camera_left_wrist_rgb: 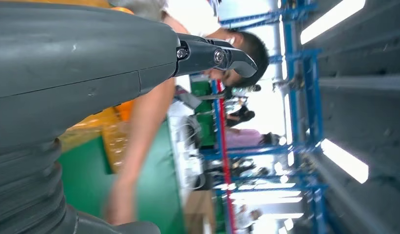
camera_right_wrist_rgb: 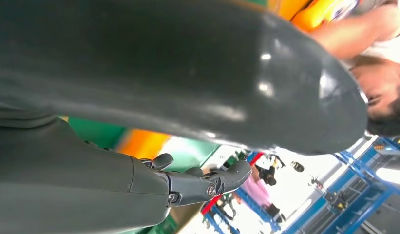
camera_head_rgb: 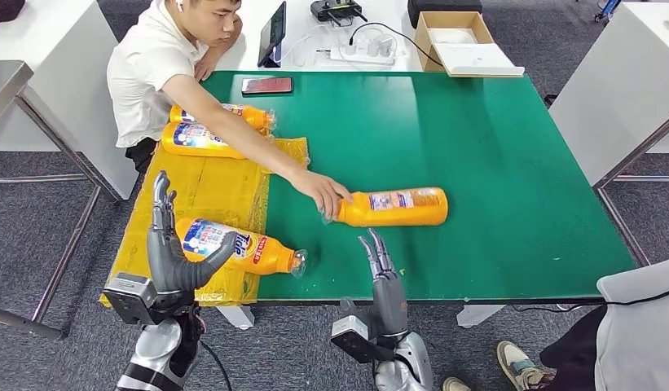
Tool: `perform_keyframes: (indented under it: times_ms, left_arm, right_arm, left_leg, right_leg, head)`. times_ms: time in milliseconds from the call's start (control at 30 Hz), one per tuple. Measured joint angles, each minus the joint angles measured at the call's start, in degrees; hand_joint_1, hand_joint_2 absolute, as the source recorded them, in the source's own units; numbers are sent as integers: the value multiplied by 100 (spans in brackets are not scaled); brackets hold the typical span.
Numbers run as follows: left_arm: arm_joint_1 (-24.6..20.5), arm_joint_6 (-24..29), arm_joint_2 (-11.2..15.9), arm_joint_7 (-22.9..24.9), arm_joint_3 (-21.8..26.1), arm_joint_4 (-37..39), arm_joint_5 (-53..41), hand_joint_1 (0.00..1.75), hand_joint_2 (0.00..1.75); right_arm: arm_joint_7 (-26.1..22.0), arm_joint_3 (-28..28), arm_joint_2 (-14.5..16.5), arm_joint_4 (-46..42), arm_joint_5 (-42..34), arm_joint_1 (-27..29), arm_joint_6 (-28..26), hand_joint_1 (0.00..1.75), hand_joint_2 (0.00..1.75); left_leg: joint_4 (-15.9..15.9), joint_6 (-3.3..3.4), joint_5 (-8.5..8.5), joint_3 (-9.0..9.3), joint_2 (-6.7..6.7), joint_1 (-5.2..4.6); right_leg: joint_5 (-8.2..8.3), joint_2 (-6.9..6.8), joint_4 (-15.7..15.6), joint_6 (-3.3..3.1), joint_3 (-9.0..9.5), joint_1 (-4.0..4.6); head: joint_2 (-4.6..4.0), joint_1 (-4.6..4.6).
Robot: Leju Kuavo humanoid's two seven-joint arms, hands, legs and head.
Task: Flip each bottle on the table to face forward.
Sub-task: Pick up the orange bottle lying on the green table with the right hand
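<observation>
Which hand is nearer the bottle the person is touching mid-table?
Right. The right hand hovers just in front of that bottle, apart from it. The left hand is off to the side, at the near bottle.

This looks like a robotics lab or test hall. A green surface (camera_head_rgb: pixel 477 147) stands on grey carpet (camera_head_rgb: pixel 62 244), white tables (camera_head_rgb: pixel 616 90) flanking it. Just beyond the green surface lie a power strip (camera_head_rgb: pixel 359 53), a tablet (camera_head_rgb: pixel 272 34) and an open carton (camera_head_rgb: pixel 457 41). Blue steel racking (camera_left_wrist_rgb: pixel 305 97) and long ceiling lights (camera_left_wrist_rgb: pixel 344 161) rise behind it, where people stand.
</observation>
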Motion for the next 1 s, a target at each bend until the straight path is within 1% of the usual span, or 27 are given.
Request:
perform_keyframes:
  times_ms: [133, 200, 233, 300, 400, 467, 600, 867, 1000]
  left_arm:
    - [61, -27, -91, -17, 14, -260, 136, 0, 175]
    - [87, -47, -112, -34, 23, -338, 191, 0, 175]
    - [106, -63, -120, -39, 29, -375, 221, 0, 175]
    - [146, -128, -128, -37, 36, -449, 296, 0, 175]
    - [221, -263, -141, -28, 39, -575, 405, 0, 175]
    - [271, -319, -157, -21, 40, -661, 444, 0, 175]
    - [317, -338, -177, -7, 43, -782, 452, 0, 175]
    - [333, -339, -210, -6, 45, -840, 451, 0, 175]
    - [334, -339, -217, -6, 46, -840, 451, 0, 175]
  right_arm:
    - [54, -114, -137, -95, 203, -1, -10, 0, 0]
    - [115, -207, -172, -116, 636, -1, -20, 0, 0]
    - [162, -294, -183, -128, 1023, -2, -22, 0, 0]
    - [312, -574, -193, -161, 2068, -12, -25, 0, 0]
    - [664, -1174, -204, -189, 3674, -81, -28, 0, 0]
    - [846, -1554, -228, -188, 4172, -157, -30, 0, 0]
    - [915, -2049, -277, -186, 4346, -294, -30, 0, 0]
    - [916, -2329, -300, -186, 4365, -345, -30, 0, 0]
    - [931, -2368, -307, -186, 4388, -350, -31, 0, 175]
  left_leg:
    - [0, 0, 0, 0, 2, 3]
    - [0, 0, 0, 0, 3, 4]
    - [0, 0, 0, 0, 3, 4]
    - [0, 0, 0, -1, 2, 4]
    - [0, 0, 0, -3, 0, 3]
    - [0, 1, 1, -5, -3, 1]
    - [1, 1, 1, -5, 0, -2]
    - [1, 0, 0, -6, 0, 2]
    - [1, 1, 0, -7, 0, 2]
  right_leg:
    - [0, 1, 1, 0, -2, 2]
    - [0, 1, 1, 0, -3, 3]
    - [0, 1, 2, 0, -3, 3]
    - [0, 1, 2, 0, -3, 3]
    - [0, 0, 1, 0, -2, 1]
    - [0, 0, 1, 1, -2, -1]
    - [2, 0, 0, 2, -2, -2]
    - [1, 0, 1, 2, -7, 2]
    - [1, 0, 1, 2, -7, 1]
  head:
    - [2, 0]
    - [2, -1]
    - [2, -1]
    - [1, -1]
    - [1, -1]
    - [1, 1]
    - [1, 1]
    - [1, -1]
    - [1, -1]
